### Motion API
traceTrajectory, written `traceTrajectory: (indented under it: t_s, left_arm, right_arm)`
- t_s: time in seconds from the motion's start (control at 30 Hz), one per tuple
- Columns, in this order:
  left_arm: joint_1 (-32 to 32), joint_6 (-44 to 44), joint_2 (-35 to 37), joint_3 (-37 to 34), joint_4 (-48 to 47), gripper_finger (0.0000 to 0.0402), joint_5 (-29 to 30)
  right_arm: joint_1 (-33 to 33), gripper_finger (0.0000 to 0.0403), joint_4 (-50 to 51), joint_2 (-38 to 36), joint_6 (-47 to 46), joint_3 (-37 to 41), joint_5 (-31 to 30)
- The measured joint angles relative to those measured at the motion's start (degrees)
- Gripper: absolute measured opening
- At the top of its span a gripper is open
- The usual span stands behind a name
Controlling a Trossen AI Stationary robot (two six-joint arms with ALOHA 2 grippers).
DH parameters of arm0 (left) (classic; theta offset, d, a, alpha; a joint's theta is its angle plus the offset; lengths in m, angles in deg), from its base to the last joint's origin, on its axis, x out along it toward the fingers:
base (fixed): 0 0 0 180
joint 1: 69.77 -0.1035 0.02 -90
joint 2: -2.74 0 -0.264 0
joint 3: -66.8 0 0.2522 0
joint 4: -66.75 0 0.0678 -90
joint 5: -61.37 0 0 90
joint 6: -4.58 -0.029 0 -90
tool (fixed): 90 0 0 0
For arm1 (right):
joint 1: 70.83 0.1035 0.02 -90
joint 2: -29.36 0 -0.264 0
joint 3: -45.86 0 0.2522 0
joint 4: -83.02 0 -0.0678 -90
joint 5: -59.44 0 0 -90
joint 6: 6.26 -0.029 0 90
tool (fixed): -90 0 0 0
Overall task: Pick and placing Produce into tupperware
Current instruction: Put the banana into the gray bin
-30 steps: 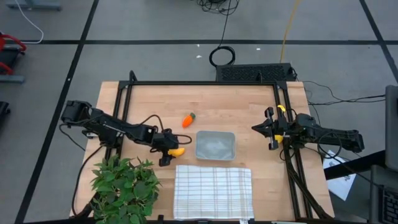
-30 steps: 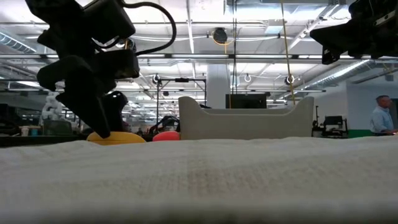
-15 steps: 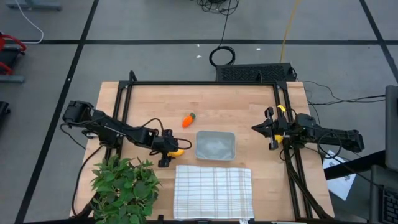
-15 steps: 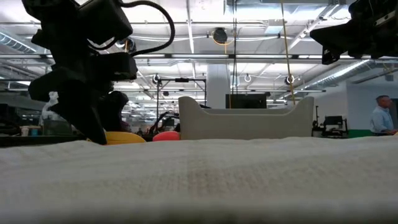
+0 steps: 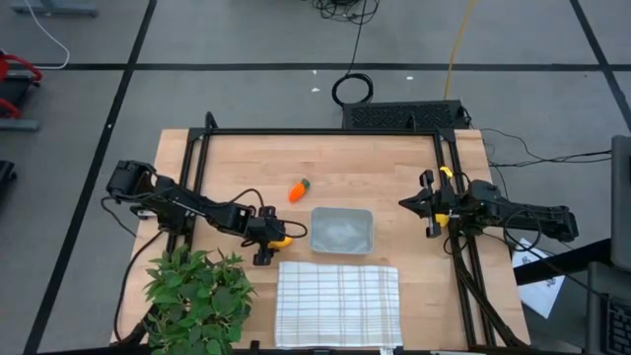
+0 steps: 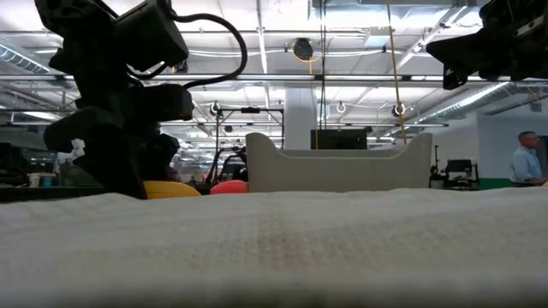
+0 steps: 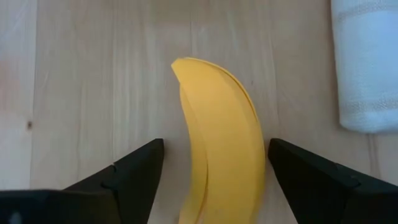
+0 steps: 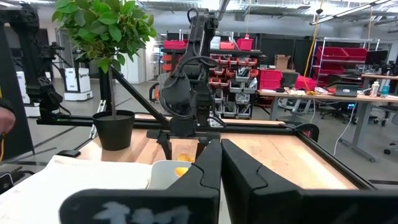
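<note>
The yellow banana (image 7: 221, 143) lies flat on the wooden table, left of the grey-clear tupperware (image 5: 341, 230). My left gripper (image 7: 216, 149) stands open, tilted down over the banana (image 5: 283, 240), one finger on each side of it and no touch showing. The orange carrot (image 5: 298, 189) with its green top lies on the table beyond both. Held above the right side of the table, my right gripper (image 5: 419, 204) is shut and empty. In the low view the banana (image 6: 171, 189) shows beside my left gripper (image 6: 111, 171).
A white checked cloth (image 5: 337, 304) lies at the near edge, its corner (image 7: 367, 62) close to the banana. A leafy green plant (image 5: 195, 296) stands at the near left, next to my left arm. A black frame (image 5: 315, 131) borders the table.
My left gripper has sunk toward the table and edged a little toward the right edge, down over the banana, so its open fingers now straddle it. The banana has kept its place.
</note>
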Motion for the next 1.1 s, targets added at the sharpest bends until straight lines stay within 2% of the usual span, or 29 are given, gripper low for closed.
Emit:
traceTrajectory:
  t_s: [0.17,0.5,0.7,0.87,1.1]
  left_arm:
    - [0.06,-0.33,0.26,-0.15,0.38,0.0273,-0.01]
    - [0.10,-4.81,2.17,-0.31,1.11,0.0185,-0.67]
    - [-0.03,-8.16,3.48,-0.39,-0.13,0.0141,0.85]
    - [-0.81,-10.07,5.08,-0.48,-2.09,0.0136,2.39]
    - [-3.47,-10.76,10.09,-0.31,-5.04,0.0164,4.25]
  right_arm:
    - [-0.01,0.0000,-0.02,0.00,0.00,-0.02,0.00]
    - [0.01,0.0000,0.01,0.00,0.00,-0.02,0.00]
    - [-0.01,0.0000,0.00,0.00,0.00,0.00,0.00]
    - [0.00,0.0000,-0.06,0.00,0.00,0.00,0.00]
    - [-0.01,0.0000,0.03,0.13,-0.01,-0.01,0.02]
